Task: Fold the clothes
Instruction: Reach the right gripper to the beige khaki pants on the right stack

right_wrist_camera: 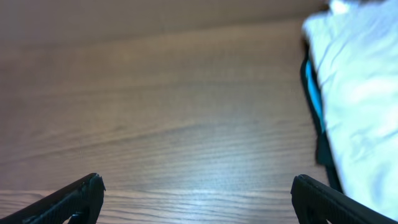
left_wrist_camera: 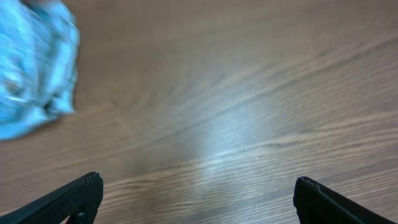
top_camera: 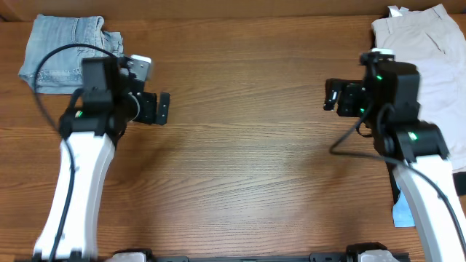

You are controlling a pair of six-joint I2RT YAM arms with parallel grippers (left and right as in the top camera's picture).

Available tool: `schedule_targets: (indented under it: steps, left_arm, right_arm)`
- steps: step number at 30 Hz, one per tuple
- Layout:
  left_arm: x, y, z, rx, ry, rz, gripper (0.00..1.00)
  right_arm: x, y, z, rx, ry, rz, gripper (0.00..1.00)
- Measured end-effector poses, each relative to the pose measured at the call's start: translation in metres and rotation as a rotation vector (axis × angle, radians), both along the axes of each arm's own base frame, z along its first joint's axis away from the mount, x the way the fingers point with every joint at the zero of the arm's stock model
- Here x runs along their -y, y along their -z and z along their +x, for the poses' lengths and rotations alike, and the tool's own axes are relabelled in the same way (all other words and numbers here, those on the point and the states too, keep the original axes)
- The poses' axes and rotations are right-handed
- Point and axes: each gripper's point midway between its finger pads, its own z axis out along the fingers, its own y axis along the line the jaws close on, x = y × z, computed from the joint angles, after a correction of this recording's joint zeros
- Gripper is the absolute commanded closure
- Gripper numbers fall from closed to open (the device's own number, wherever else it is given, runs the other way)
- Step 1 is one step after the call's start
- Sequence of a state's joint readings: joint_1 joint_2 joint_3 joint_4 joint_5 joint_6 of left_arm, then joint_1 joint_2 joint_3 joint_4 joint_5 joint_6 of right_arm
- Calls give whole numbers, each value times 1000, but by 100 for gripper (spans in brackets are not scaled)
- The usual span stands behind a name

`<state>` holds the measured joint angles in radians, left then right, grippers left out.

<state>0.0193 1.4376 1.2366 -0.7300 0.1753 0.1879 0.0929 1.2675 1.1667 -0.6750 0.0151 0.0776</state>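
The clothes, a pair of light beige shorts (top_camera: 437,51), lie in a loose heap at the table's far right, partly hidden behind the right arm. In the right wrist view the same shorts (right_wrist_camera: 364,93) fill the right edge. My right gripper (top_camera: 331,96) hovers to their left, pointing toward the table's middle, and is open with only bare wood between its fingers (right_wrist_camera: 196,183). On the other side of the table, my left gripper (top_camera: 163,109) also points toward the centre. It is open too, with nothing between its fingers (left_wrist_camera: 196,186).
Folded faded blue denim shorts (top_camera: 65,47) lie at the far left corner and show blurred in the left wrist view (left_wrist_camera: 31,68). Black and light-blue garments (right_wrist_camera: 314,93) lie under the beige shorts; a light-blue edge (top_camera: 402,211) shows beside the right arm. Brown wooden table (top_camera: 247,167).
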Motion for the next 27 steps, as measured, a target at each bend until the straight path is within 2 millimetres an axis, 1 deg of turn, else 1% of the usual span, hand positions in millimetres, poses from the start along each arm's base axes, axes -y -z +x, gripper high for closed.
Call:
schedule_targets:
  steps: [3, 4, 6, 8, 10, 12, 15, 17, 19, 22, 25, 27]
  left_arm:
    - [5, 30, 8, -73, 19, -24, 0]
    - [7, 36, 10, -84, 25, -33, 0]
    - [10, 43, 16, -86, 36, -49, 0]
    - [12, 41, 24, -59, 45, -58, 0]
    - [13, 35, 33, -12, 51, -64, 0]
    - [14, 28, 42, 34, 56, -67, 0]
    - [15, 24, 52, 76, 61, -70, 0]
    - [15, 23, 58, 99, 64, -70, 0]
    - [15, 26, 61, 102, 66, -72, 0]
    - [15, 33, 64, 89, 65, -74, 0]
    - [15, 42, 64, 67, 64, -74, 0]
    - [15, 50, 65, 48, 62, -74, 0]
  right_arm:
    - [5, 23, 10, -58, 18, -13, 0]
    - [10, 29, 14, -70, 35, -21, 0]
    - [27, 40, 22, -85, 90, -43, 1]
    - [51, 48, 31, -89, 161, -69, 1]
    - [76, 57, 38, -93, 234, -94, 1]
    - [95, 64, 45, -90, 284, -107, 1]
    - [120, 76, 57, -81, 346, -120, 2]
    - [132, 85, 67, -69, 374, -125, 5]
    - [141, 95, 77, -60, 391, -130, 7]
    - [149, 113, 90, -52, 397, -150, 8]
    - [156, 130, 105, -33, 408, -179, 12]
    - [161, 138, 113, -14, 425, -195, 14]
